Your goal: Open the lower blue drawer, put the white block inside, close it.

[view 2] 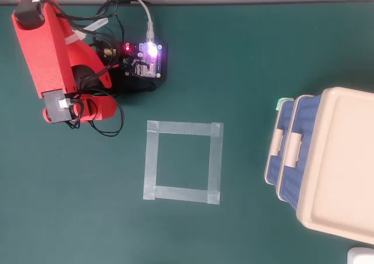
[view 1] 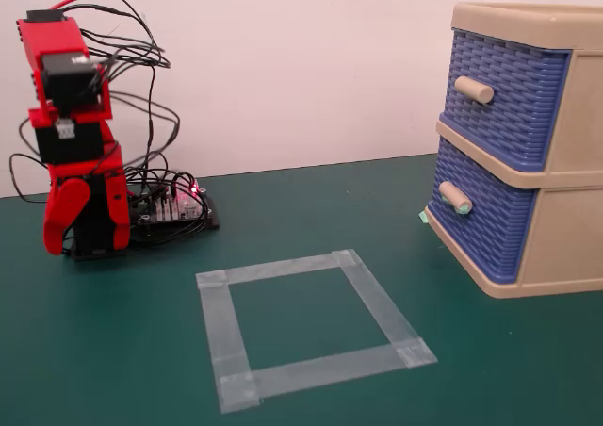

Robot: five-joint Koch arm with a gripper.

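Note:
The lower blue drawer (view 1: 490, 226) is shut in the beige cabinet (view 1: 565, 228) at the right; its knob (view 1: 455, 198) has a pale green tip. In the overhead view the drawer's blue front (view 2: 283, 121) shows at the cabinet's left side. The red arm is folded at the far left, far from the cabinet. My gripper (view 1: 55, 245) hangs pointing down beside the arm's base; it is part open. In the overhead view the gripper shows at the arm's lower end. The white block is not clearly in view.
The upper blue drawer (view 1: 504, 101) with a plain beige knob is shut. A square of clear tape (view 1: 306, 327) marks the green mat. A black controller board (view 2: 145, 61) with cables lies by the arm. A white thing (view 2: 361, 256) is cut off by the frame's corner.

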